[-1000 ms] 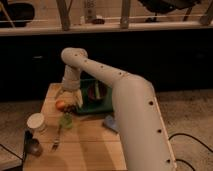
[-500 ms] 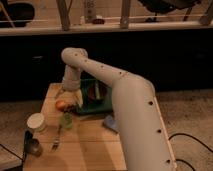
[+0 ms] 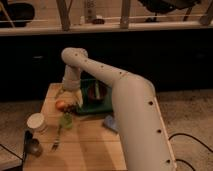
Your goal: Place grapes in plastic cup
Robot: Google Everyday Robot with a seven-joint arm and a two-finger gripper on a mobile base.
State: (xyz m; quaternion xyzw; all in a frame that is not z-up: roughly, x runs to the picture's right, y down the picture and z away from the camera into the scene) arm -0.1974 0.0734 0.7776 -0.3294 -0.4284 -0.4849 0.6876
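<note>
- The big white arm (image 3: 125, 100) reaches from the near right, across the wooden table (image 3: 90, 145), to the far left part of it.
- The gripper (image 3: 71, 99) points down at the table, just right of a round orange fruit (image 3: 61, 105). It is very close to the fruit.
- The gripper is open. I cannot tell if it is holding anything.
- The grapes (image 3: 97, 90) look like a dark lump. They lie on the table by the near left edge of a green tray (image 3: 92, 106), just right of the orange fruit.
- The plastic cup (image 3: 36, 122) is white. It stands near the left edge of the table, nearer than the fruit and well apart from the grapes.
- A small green thing (image 3: 66, 120) lies between the cup and the tray.
- A fork (image 3: 56, 140) lies nearer than the green thing.
- A blue thing (image 3: 111, 123) lies beside the arm.
</note>
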